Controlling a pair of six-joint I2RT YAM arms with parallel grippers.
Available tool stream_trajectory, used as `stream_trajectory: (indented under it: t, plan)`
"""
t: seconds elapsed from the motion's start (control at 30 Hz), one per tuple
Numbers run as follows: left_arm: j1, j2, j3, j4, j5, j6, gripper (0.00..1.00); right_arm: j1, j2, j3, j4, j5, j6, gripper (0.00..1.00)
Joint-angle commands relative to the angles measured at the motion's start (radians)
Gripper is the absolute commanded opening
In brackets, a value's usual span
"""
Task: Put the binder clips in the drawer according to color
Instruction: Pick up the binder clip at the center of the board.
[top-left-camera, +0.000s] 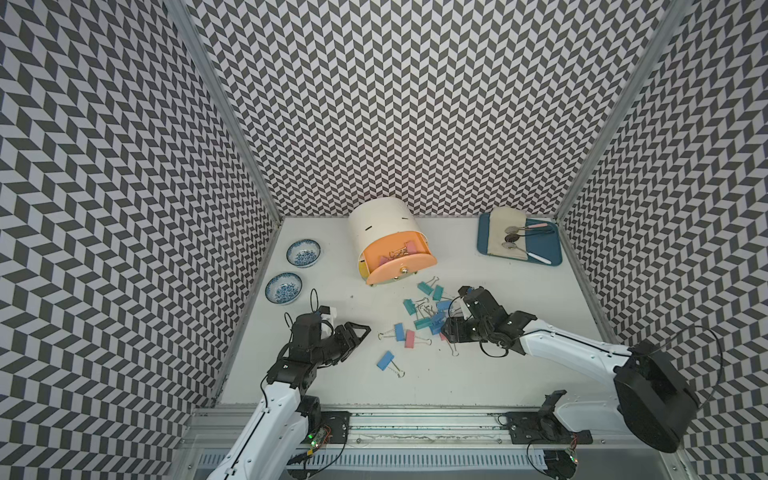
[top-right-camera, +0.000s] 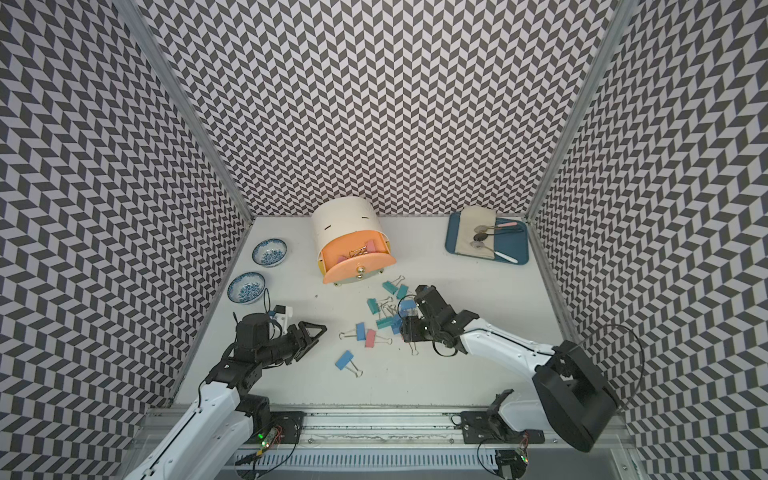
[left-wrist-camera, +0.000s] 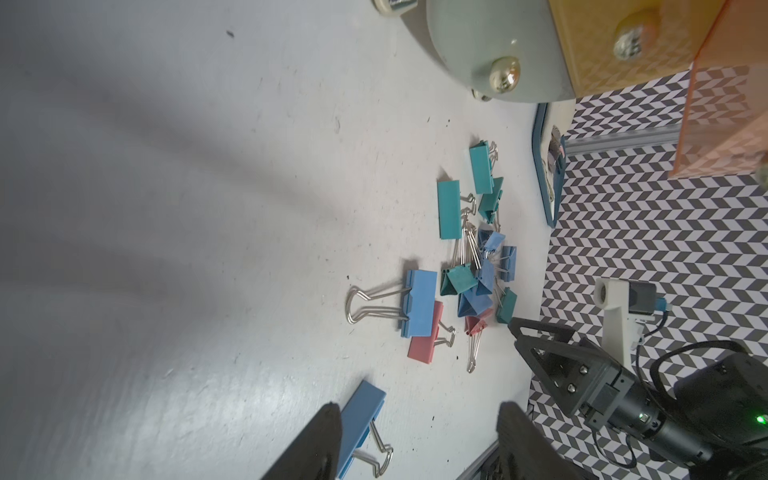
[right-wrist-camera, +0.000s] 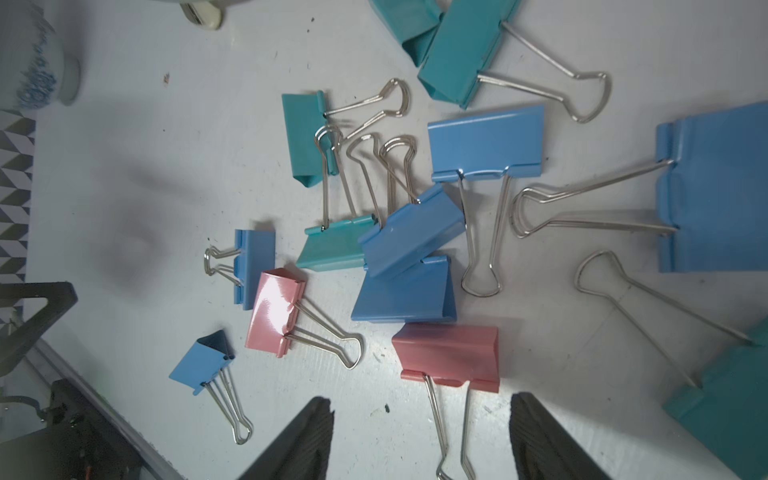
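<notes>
- The cabinet (top-left-camera: 380, 224) stands at the back of the table (top-left-camera: 478, 374). Its top salmon drawer (top-left-camera: 386, 272) is pulled out, with pink clips (top-left-camera: 412, 247) inside.
- Most clips lie on the table in a blue and teal heap (top-left-camera: 428, 311), just in front of the drawer.
- A blue-pink pair (top-left-camera: 400, 331) lies touching side by side near the heap, and a lone blue clip (top-left-camera: 385, 360) lies nearer the front.
- The right gripper (right-wrist-camera: 422, 436) is low at the heap's near edge with its fingers spread. A pink clip (right-wrist-camera: 446, 353) lies just ahead, and its wire handles run between the fingers unpinched.
- The left gripper (left-wrist-camera: 419, 440) is spread and holds nothing. The lone blue clip lies beside one finger.
- Two bowls (top-left-camera: 303, 253) sit by the left wall, and a tray (top-left-camera: 550, 243) sits at the back right.
</notes>
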Motion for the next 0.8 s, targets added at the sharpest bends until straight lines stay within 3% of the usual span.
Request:
stream_trajectory:
  t: [0.0,0.23,0.77]
  plan:
    - [-0.031,-0.023,-0.027,0.061,-0.018,-0.039,0.64,0.016,0.024,0.004,0.033,0.053,0.004,0.72]
    - [-0.08,-0.046,-0.043,0.083,-0.057,-0.088,0.64,0.023,0.076,0.024,0.037,0.089,-0.015,0.72]
    - [-0.084,-0.013,-0.025,0.1,-0.06,-0.091,0.64,0.071,0.195,0.114,0.005,0.163,-0.073,0.71]
